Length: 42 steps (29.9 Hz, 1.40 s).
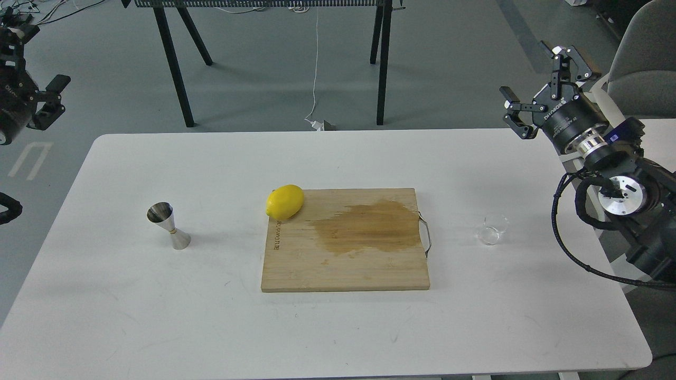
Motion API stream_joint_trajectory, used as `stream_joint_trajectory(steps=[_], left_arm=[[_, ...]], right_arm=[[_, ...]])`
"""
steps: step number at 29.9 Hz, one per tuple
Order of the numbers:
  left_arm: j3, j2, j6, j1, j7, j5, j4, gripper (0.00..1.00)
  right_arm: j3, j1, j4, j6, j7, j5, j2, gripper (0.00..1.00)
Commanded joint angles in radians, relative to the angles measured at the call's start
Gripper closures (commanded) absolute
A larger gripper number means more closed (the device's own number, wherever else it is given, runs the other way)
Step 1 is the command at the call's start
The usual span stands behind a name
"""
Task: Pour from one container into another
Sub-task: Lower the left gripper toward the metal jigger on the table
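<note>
A small clear glass cup stands upright on the white table, right of the cutting board. The steel hourglass jigger stands upright on the left side of the table. My right gripper hangs open and holds nothing, above the table's far right corner and well behind the cup. My left gripper is at the far left edge of the view, off the table, far up-left of the jigger; its fingers are spread open with nothing between them.
A wooden cutting board with a dark wet stain lies mid-table, with a yellow lemon on its upper-left corner. A metal handle sticks out of its right side. Black table legs and a grey chair stand behind.
</note>
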Motion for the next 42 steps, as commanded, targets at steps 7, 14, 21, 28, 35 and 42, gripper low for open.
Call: stream_joint_trajectory(steps=[7,14,21,28,35,42], left_arm=[[0.001,0.057,0.048,0.005,0.0,0.314,-0.204,0.01],[0.004,0.098,0.359,0.028,0.0,0.478,-0.43,0.0],[0.011,0.084,0.79,0.157,0.0,0.62,-0.487,0.01],[0.009,0.097,0.977,0.28,0.0,0.623,-0.553,0.14],[0.027,0.081,0.977,0.306,0.0,0.695,-0.56,0.04],[0.021,0.026,0.977,0.387,0.0,0.791,-0.56,0.0]], right_arm=[[0.0,-0.002,-0.006,0.0,0.0,0.0,-0.001,0.01],[-0.002,-0.01,-0.006,0.0,0.0,0.0,-0.003,0.01],[-0.002,-0.011,-0.009,0.0,0.001,-0.002,-0.007,0.01],[-0.002,-0.03,-0.011,0.0,0.0,-0.002,-0.007,0.01],[0.011,-0.037,-0.011,0.0,-0.002,0.0,-0.007,0.01],[0.061,-0.015,-0.011,0.0,-0.029,0.006,-0.012,0.01]])
